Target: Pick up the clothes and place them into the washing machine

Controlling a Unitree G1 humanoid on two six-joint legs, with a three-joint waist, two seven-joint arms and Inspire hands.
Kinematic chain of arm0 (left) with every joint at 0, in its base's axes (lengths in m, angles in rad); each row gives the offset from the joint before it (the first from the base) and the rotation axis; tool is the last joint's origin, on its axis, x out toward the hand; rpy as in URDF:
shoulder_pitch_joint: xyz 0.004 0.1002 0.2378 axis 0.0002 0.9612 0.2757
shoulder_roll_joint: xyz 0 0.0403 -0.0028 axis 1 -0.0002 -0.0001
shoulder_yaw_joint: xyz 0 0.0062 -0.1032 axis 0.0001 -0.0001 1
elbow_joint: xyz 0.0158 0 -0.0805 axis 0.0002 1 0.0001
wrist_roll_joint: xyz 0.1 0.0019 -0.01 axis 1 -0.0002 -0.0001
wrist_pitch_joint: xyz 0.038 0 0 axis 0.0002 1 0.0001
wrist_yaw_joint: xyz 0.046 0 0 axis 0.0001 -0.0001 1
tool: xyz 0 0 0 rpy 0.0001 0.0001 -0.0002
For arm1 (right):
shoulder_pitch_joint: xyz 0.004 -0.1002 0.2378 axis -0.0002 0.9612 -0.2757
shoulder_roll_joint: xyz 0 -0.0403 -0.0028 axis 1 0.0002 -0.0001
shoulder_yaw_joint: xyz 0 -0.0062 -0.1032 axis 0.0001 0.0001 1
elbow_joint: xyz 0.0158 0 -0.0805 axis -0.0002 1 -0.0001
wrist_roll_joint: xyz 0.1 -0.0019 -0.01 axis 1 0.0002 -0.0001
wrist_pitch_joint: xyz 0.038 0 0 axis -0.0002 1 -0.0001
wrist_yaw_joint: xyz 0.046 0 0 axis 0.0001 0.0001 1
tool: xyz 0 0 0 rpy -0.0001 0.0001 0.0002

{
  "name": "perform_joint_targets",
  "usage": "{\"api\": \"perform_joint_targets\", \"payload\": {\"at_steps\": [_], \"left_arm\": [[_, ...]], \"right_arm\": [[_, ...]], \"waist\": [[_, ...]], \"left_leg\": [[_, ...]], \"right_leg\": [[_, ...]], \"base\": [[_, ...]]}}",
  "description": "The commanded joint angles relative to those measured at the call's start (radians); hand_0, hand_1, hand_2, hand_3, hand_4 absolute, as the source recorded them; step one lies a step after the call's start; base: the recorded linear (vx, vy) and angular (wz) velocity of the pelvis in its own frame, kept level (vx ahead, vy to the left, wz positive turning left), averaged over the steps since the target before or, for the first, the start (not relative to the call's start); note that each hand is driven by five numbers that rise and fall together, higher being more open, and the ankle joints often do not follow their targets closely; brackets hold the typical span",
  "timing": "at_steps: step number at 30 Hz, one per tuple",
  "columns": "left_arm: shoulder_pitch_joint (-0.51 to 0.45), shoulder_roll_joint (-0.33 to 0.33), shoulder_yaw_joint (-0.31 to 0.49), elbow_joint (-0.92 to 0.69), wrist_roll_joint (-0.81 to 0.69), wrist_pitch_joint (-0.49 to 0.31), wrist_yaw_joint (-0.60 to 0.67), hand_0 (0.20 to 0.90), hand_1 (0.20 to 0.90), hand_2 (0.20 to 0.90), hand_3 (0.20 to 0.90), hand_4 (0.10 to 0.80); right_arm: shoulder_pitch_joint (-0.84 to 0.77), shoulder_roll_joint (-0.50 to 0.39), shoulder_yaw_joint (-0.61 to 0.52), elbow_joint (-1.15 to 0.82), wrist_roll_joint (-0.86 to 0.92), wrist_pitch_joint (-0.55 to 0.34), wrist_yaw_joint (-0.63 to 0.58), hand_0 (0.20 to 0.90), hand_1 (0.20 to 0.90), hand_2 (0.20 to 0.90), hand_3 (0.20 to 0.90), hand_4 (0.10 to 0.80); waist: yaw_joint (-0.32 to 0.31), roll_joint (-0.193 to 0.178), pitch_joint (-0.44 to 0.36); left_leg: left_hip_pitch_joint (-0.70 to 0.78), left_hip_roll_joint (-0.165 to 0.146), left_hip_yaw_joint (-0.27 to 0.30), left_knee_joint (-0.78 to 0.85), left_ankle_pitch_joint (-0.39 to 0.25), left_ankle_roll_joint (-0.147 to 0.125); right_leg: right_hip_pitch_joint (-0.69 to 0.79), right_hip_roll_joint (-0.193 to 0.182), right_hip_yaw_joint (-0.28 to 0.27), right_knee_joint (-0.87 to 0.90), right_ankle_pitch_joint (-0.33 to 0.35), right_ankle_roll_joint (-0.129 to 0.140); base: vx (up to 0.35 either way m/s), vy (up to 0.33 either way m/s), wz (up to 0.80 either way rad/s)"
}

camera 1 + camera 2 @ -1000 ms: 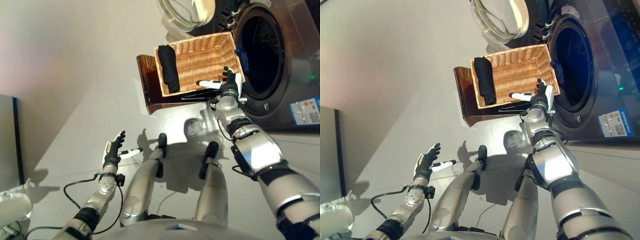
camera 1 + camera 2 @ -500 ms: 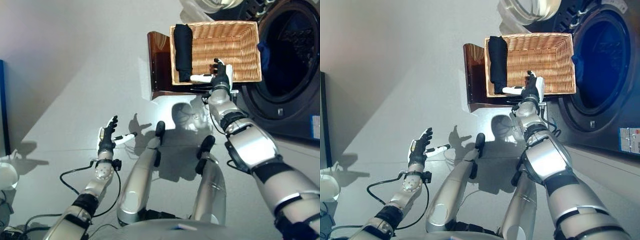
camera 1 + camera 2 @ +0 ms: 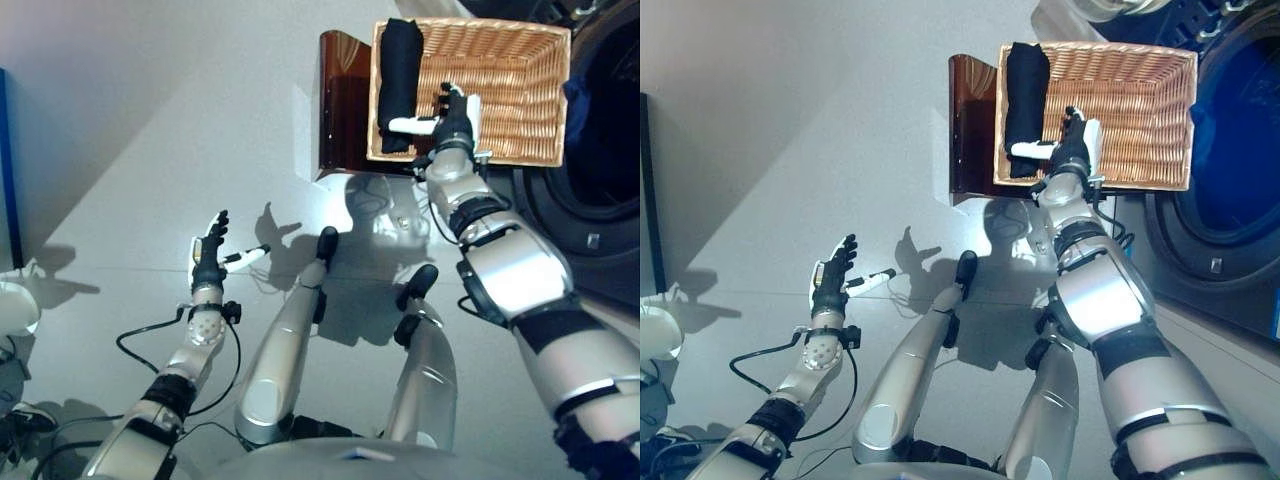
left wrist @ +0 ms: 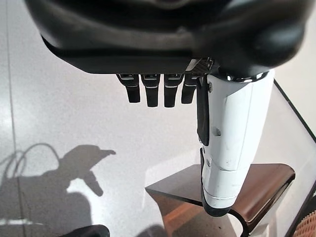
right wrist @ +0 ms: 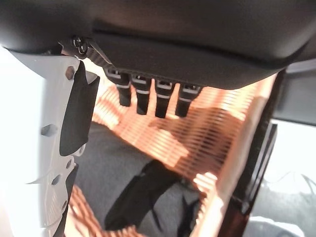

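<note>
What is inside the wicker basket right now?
A folded black garment lies along the left wall of the wicker basket; the rest of the woven floor is bare. The open right hand hovers over it, hiding a patch near the front rim.

The wicker basket stood open-topped, mostly bare beside the folded black garment; the washing machine drum gaped unobstructed just beyond.

A wicker basket is seen on a brown stand at one o'clock, with a folded black cloth laid along its left wall. The right hand is held over the near rim, fingers straight, thumb toward the cloth. The left hand is spread over bare floor at eight o'clock.
</note>
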Motion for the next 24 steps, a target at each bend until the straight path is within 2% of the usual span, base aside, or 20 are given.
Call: {"api": "perform_joint_targets", "payload": {"at_steps": [1,11,17,18,19,20,24], "left_arm": [[0.011,0.091,0.047,-0.105,0.025,-0.072,0.061,0.900,0.900,0.900,0.900,0.800],[0.011,0.099,0.053,-0.167,0.030,-0.078,0.069,0.900,0.900,0.900,0.900,0.800],[0.006,0.095,0.060,-0.203,0.021,-0.086,0.072,0.900,0.900,0.900,0.900,0.800],[0.005,0.093,0.063,-0.211,0.021,-0.088,0.073,0.900,0.900,0.900,0.900,0.800],[0.005,0.094,0.063,-0.220,0.021,-0.089,0.074,0.900,0.900,0.900,0.900,0.800],[0.006,0.092,0.065,-0.227,0.017,-0.090,0.076,0.900,0.900,0.900,0.900,0.800],[0.014,0.093,0.071,-0.260,0.019,-0.094,0.079,0.900,0.900,0.900,0.900,0.800]], "right_arm": [[-0.117,-0.073,0.072,-0.047,-0.011,-0.039,-0.030,0.900,0.900,0.900,0.900,0.800],[-0.200,-0.110,0.107,-0.018,-0.015,-0.024,-0.020,0.900,0.900,0.900,0.900,0.800],[-0.229,-0.145,0.121,-0.017,0.001,-0.027,-0.012,0.900,0.900,0.900,0.900,0.800],[-0.231,-0.154,0.123,-0.017,0.003,-0.026,-0.007,0.851,0.851,0.851,0.851,0.765],[-0.237,-0.158,0.126,-0.014,0.005,-0.023,-0.006,0.546,0.546,0.546,0.546,0.547],[-0.234,-0.161,0.124,-0.014,0.007,-0.024,-0.008,0.200,0.200,0.200,0.200,0.300],[-0.238,-0.175,0.125,-0.014,0.009,-0.024,-0.009,0.200,0.200,0.200,0.200,0.300]], "waist": [[0.038,0.020,0.014],[0.066,0.037,0.029],[0.076,0.045,0.029],[0.076,0.047,0.029],[0.076,0.049,0.029],[0.075,0.052,0.029],[0.076,0.058,0.029]], "left_leg": [[-0.124,-0.002,0.027,0.124,-0.108,-0.069],[-0.214,-0.011,0.010,0.148,-0.107,-0.070],[-0.276,-0.015,0.005,0.197,-0.122,-0.066],[-0.282,-0.018,0.005,0.203,-0.124,-0.065],[-0.287,-0.017,0.004,0.206,-0.126,-0.064],[-0.291,-0.019,0.003,0.210,-0.126,-0.064],[-0.299,-0.022,0.001,0.210,-0.125,-0.062]], "right_leg": [[0.022,-0.034,0.003,-0.011,-0.062,-0.008],[-0.062,-0.043,-0.006,0.029,-0.072,-0.009],[-0.133,-0.046,0.005,0.103,-0.103,-0.018],[-0.143,-0.048,0.005,0.119,-0.113,-0.020],[-0.147,-0.050,0.007,0.127,-0.117,-0.021],[-0.153,-0.052,0.007,0.133,-0.118,-0.021],[-0.163,-0.056,0.010,0.140,-0.119,-0.020]], "base": [[-0.009,-0.003,0.07],[-0.017,-0.003,0.08],[-0.018,0.010,0.11],[0.010,0.013,0.08],[0.015,0.025,0.08],[0.010,0.019,0.05],[0.012,0.012,0.03]]}}
